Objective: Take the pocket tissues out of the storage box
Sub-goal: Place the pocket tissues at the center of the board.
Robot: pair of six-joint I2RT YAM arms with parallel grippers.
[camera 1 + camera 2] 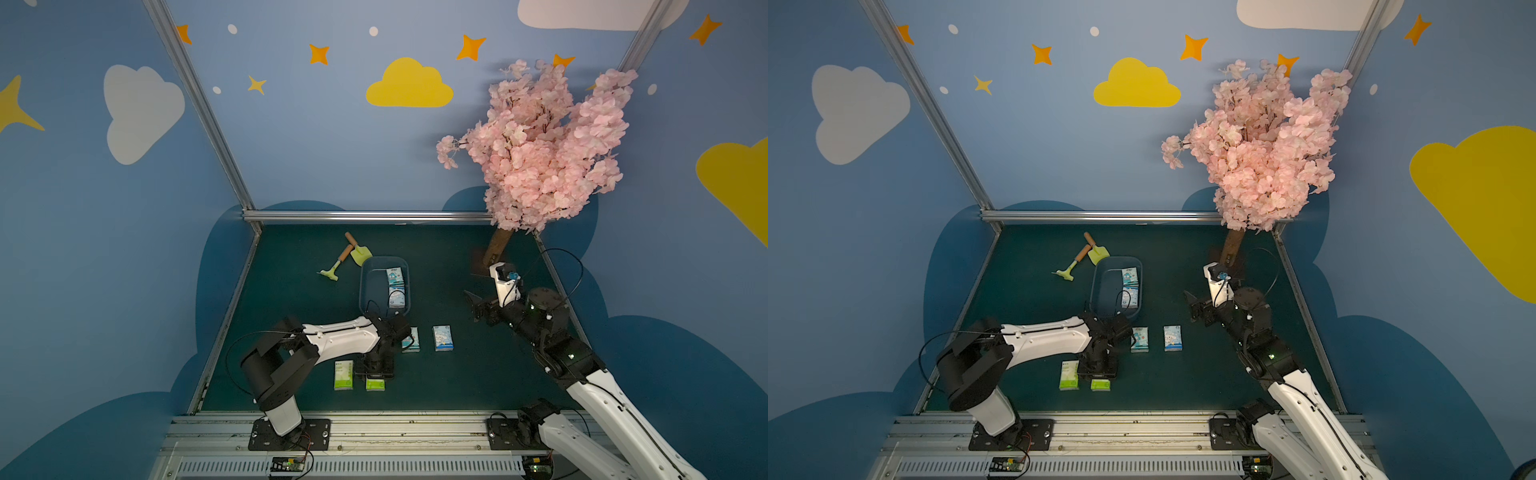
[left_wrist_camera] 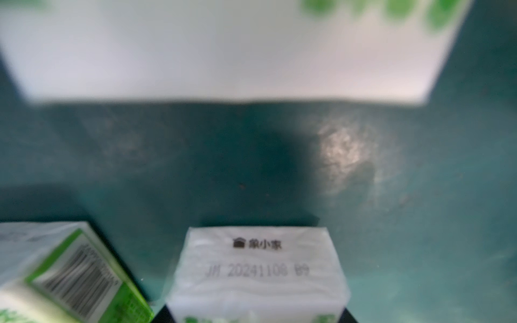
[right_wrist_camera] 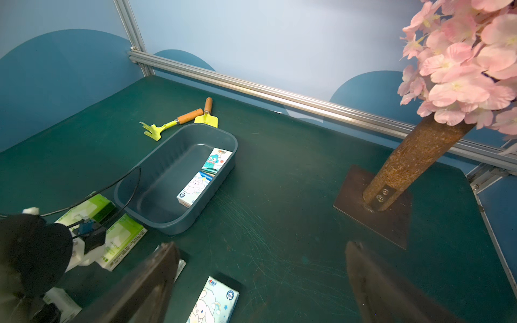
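The blue storage box (image 1: pixel 364 286) (image 3: pixel 173 223) sits mid-table with two light blue pocket tissues (image 1: pixel 395 276) (image 1: pixel 397 298) along one side. In front of it, two more blue packets (image 1: pixel 410 340) (image 1: pixel 443 337) and a green-and-white one (image 1: pixel 343 375) lie on the mat. My left gripper (image 1: pixel 377 374) points down over another green packet (image 1: pixel 375 385) (image 2: pixel 257 274). That packet stands between the jaws; only their dark corners show, so a grip is unclear. My right gripper (image 1: pixel 473 301) (image 3: pixel 260 246) hovers open and empty right of the box.
A yellow-green toy shovel (image 1: pixel 360 253) and rake (image 1: pixel 334 268) lie behind the box. The pink tree (image 1: pixel 540 145) leans over the back right corner on its brown base plate (image 3: pixel 372 207). Aluminium rails (image 1: pixel 365 216) border the mat.
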